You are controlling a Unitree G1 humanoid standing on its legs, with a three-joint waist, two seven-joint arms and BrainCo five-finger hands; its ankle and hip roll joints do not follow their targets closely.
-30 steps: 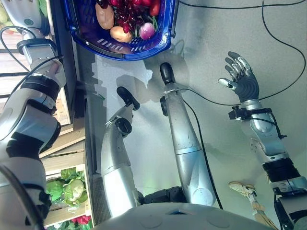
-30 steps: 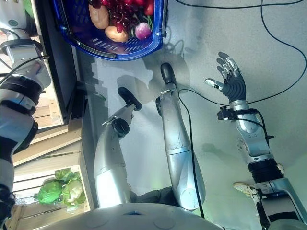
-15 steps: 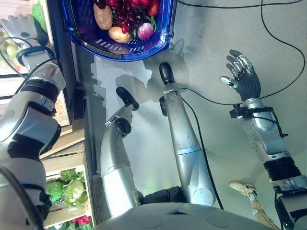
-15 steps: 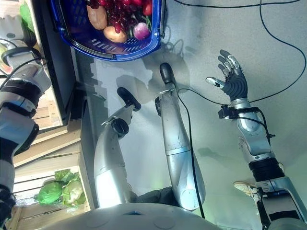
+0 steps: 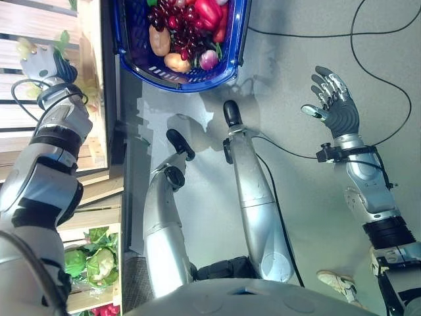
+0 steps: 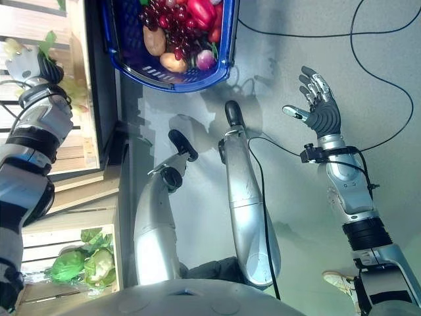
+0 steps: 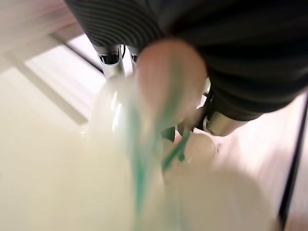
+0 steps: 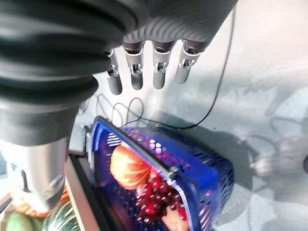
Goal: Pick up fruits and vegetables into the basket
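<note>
The blue basket (image 5: 191, 79) stands on the grey floor ahead of me. It holds potatoes (image 5: 160, 41), dark red grapes (image 5: 184, 29), a red pepper (image 5: 209, 12) and a small pink-white bulb (image 5: 209, 59). My left hand (image 5: 43, 62) is up at the wooden shelf on the left, against pale produce with green leaves (image 7: 159, 159). That produce hides its fingers in the left wrist view. My right hand (image 5: 337, 108) hangs open over bare floor, far to the right of the basket, fingers (image 8: 144, 72) straight and holding nothing.
Wooden crates (image 5: 99, 197) line the left side, with green and white cabbages (image 5: 92, 260) and something red (image 5: 108, 309) low down. More orange and green produce (image 8: 29, 216) lies on the shelf beside the basket (image 8: 211, 168). A person's shoe (image 5: 339, 283) rests at the lower right.
The whole view has shifted, so more of the basket and shelf shows. My left hand has closed and drawn back a little towards me. The right hand stays open and raised.
</note>
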